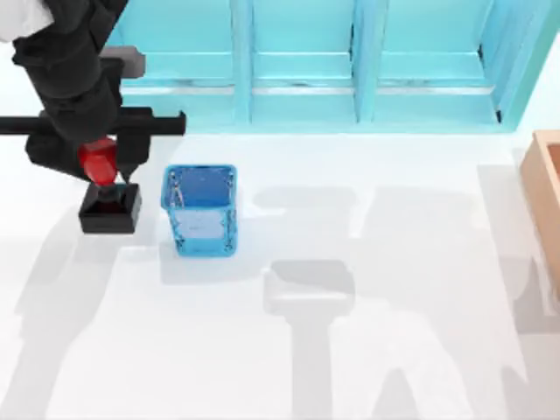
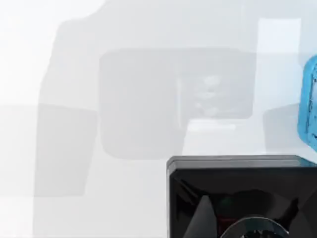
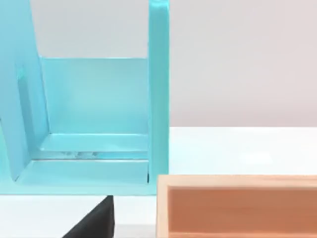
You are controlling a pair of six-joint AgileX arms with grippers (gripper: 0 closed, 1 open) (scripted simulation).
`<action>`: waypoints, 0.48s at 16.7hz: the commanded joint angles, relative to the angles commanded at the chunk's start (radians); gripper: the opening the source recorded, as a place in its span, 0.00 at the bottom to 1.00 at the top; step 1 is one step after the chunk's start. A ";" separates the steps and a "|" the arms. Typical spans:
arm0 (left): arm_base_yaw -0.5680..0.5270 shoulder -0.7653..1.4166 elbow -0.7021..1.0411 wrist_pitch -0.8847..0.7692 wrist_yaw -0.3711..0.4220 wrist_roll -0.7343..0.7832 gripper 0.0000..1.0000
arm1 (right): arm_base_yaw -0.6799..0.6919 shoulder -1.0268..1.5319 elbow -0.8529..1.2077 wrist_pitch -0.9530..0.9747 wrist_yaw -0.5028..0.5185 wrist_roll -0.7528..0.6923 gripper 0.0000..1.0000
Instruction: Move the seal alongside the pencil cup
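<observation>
My left arm reaches down steeply, its tool [image 1: 112,175] clamped on the glossy red knob of the black-based seal [image 1: 109,206], which rests on the white bench [image 1: 367,350] just left of the blue translucent pencil cup [image 1: 202,212].

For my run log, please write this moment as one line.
left tool: over seal | seal: on table, left of pencil cup, small gap | right arm: parked by wooden box

You have the seal [image 1: 108,188], glossy red knob over black block, directly under the black left tool [image 1: 107,179]. Beside it: pencil cup [image 1: 201,210], translucent blue, mesh-glint walls. Shelf unit [image 1: 350,70] turquoise; tabletop [image 1: 367,350] white.
</observation>
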 joint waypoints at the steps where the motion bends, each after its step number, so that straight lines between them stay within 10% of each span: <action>1: 0.001 0.001 -0.006 0.010 0.000 0.000 0.00 | 0.000 0.000 0.000 0.000 0.000 0.000 1.00; 5: 0.002 0.001 -0.007 0.012 -0.001 0.000 0.00 | 0.000 0.000 0.000 0.000 0.000 0.000 1.00; 8: 0.002 0.001 -0.007 0.012 -0.001 0.000 0.23 | 0.000 0.000 0.000 0.000 0.000 0.000 1.00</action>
